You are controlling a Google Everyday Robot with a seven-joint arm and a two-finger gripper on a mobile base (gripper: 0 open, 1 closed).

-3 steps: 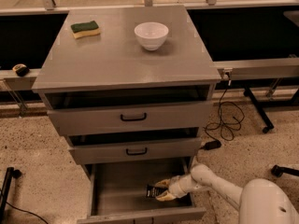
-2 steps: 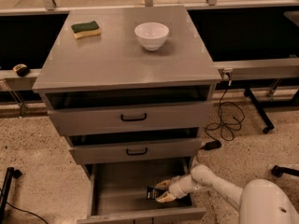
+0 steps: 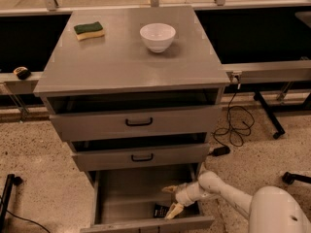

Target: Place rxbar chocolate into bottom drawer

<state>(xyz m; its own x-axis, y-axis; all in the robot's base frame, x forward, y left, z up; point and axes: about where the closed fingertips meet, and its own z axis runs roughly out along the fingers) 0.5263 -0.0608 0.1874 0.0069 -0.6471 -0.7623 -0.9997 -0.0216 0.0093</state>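
The bottom drawer [image 3: 121,198] is pulled out at the foot of the grey cabinet, its plain grey interior showing. The rxbar chocolate [image 3: 161,211], a small black-wrapped bar, lies flat on the drawer floor near the front right. My gripper [image 3: 171,199] reaches into the drawer from the right on a white arm. Its two pale fingers are spread apart, one above the bar and one beside it, and they do not hold it.
On the cabinet top sit a white bowl [image 3: 157,36] and a green-and-yellow sponge [image 3: 89,30]. The two upper drawers [image 3: 139,122] with black handles are slightly pulled out. A black cable [image 3: 236,125] lies on the floor to the right.
The bar was between the fingers earlier and now lies on the drawer floor. The fingers have spread apart and the gripper has lifted slightly.
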